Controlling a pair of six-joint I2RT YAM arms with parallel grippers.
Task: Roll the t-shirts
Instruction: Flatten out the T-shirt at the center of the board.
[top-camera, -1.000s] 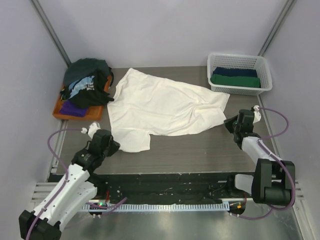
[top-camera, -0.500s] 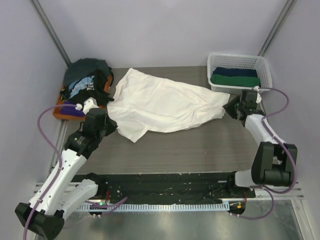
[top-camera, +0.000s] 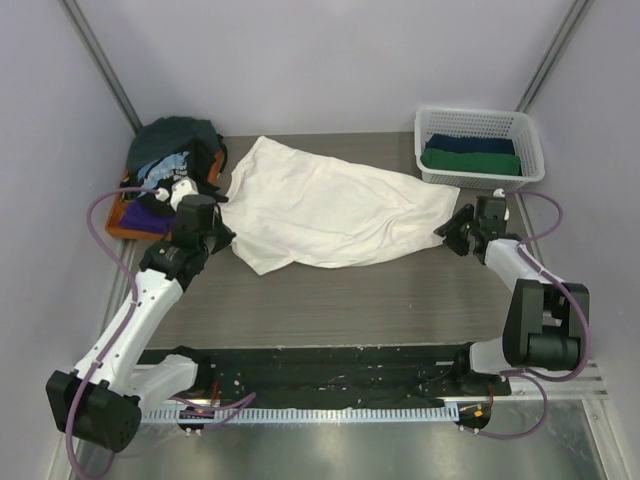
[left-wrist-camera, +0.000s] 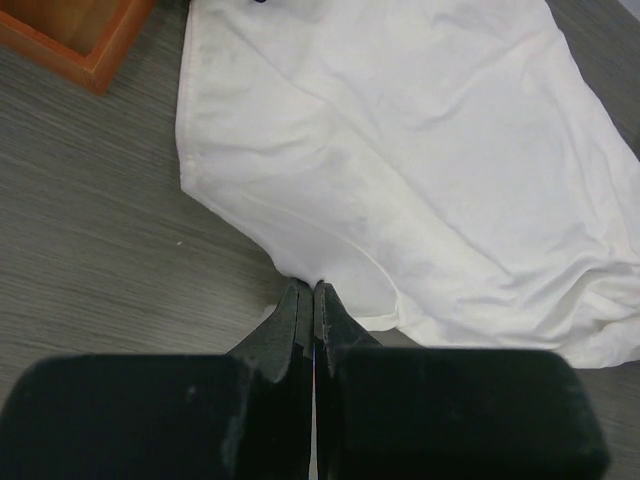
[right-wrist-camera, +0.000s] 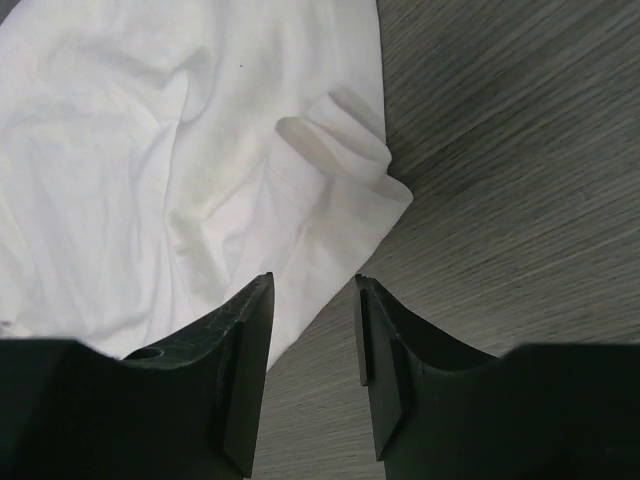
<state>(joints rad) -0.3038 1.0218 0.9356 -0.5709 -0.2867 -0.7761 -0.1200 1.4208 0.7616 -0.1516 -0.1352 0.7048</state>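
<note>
Left arm: stretched diagonally from its base at the near-left corner, long forearm angled up the table (top-camera: 400, 290), wrist turned in toward the centre. Left gripper (top-camera: 218, 236) is raised at the left edge of the white t-shirt (top-camera: 330, 205). In the wrist view its fingers (left-wrist-camera: 295, 320) are pressed flat together with the tips right on the shirt's folded edge, and a pale sliver shows in the seam (looks like a pinch on the hem, though how much cloth is in there is not visible).

Right arm: base at near right, elbow tucked, forearm reaching forward and inward. Right gripper (top-camera: 448, 230) points left at the shirt's right end. Its fingers (right-wrist-camera: 245, 320) are spread, with a clear gap and nothing between them, hanging above the rumpled corner of the cloth where it meets bare table.

White t-shirt: mid-table, lying flat but wrinkled, long axis running from rear left to right, with the near-left part held up off the table by the left gripper.

Pile of t-shirts (top-camera: 175, 160): dark teal, black, blue and purple, heaped on the orange tray (top-camera: 122, 228) at rear left, touching the white shirt's rear-left corner.

White basket (top-camera: 470, 120): rear right, well apart from the pile, holding a folded green cloth (top-camera: 470, 160) and a dark blue cloth (top-camera: 470, 143).
</note>
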